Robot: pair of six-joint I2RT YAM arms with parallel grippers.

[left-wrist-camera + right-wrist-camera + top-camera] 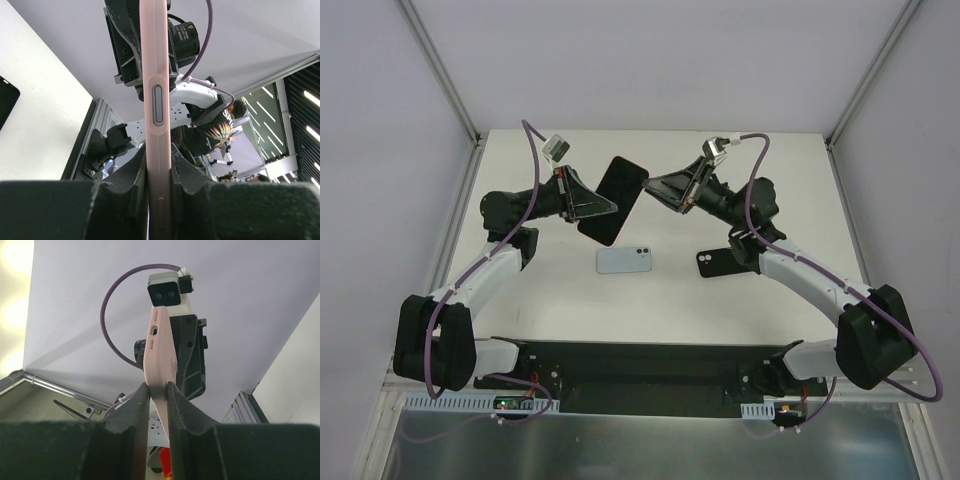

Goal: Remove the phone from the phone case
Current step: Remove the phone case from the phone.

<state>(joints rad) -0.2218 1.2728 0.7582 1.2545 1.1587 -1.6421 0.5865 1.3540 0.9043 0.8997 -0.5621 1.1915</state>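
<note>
- The phone in its pink silicone case [618, 200] is held aloft, above the white surface [670, 300].
- Two edges are clenched by the left hand [159, 175] and right hand [158, 395] (presumably so the case can be peeled off).

Your right gripper [158, 392] pinches the pink phone case [159, 352] edge-on, a finger pressed to each side. The case stands nearly upright, port cutout and speaker holes uppermost; behind it you see a wrist camera [166, 290] and a looping purple cable [103, 317].
</note>
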